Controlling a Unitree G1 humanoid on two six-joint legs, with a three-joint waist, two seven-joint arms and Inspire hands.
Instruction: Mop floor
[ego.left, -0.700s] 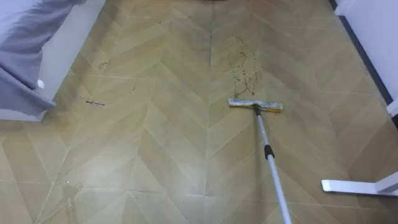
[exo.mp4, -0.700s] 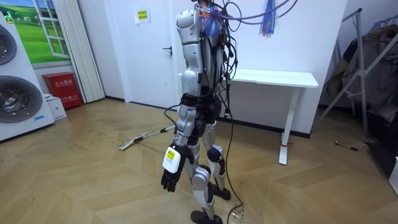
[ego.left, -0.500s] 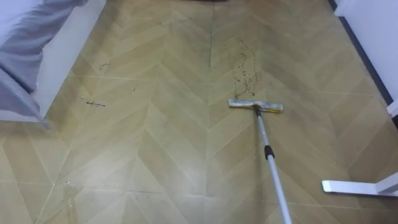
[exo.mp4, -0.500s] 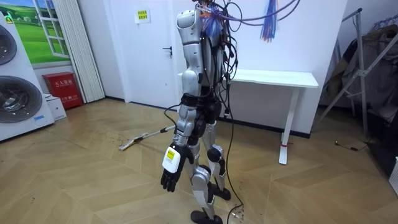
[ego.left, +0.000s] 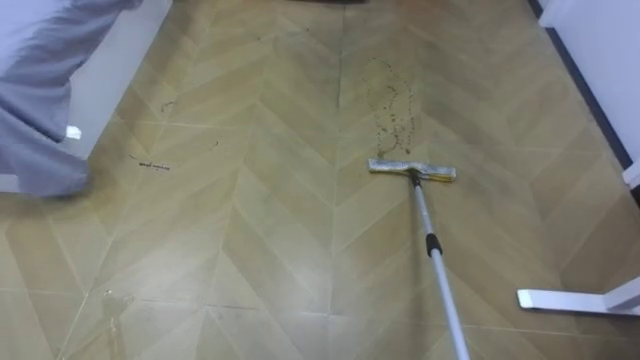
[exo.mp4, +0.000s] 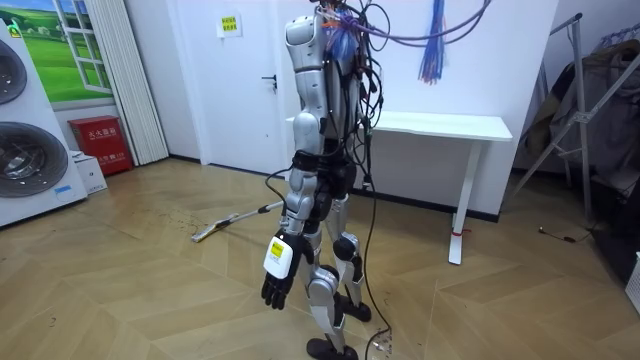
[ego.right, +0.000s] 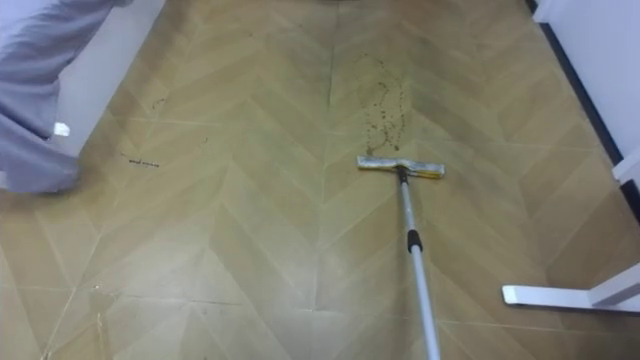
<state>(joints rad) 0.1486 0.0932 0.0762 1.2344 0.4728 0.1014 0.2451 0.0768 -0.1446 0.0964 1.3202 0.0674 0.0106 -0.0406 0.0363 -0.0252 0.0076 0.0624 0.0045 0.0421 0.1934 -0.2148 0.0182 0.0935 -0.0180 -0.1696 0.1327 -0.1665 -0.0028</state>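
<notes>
In the room view the left robot hand (exo.mp4: 274, 290) is seen hanging low at the side, fingers slack and nothing held, whereas in the eye views it is out of sight, and the mop (ego.left: 424, 222) rests its head on the floor (ego.left: 260, 240), its handle cut off below.

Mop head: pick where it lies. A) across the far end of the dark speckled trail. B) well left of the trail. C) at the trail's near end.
C: the mop head lies at the near end of the speckled trail, which runs on beyond it.
</notes>
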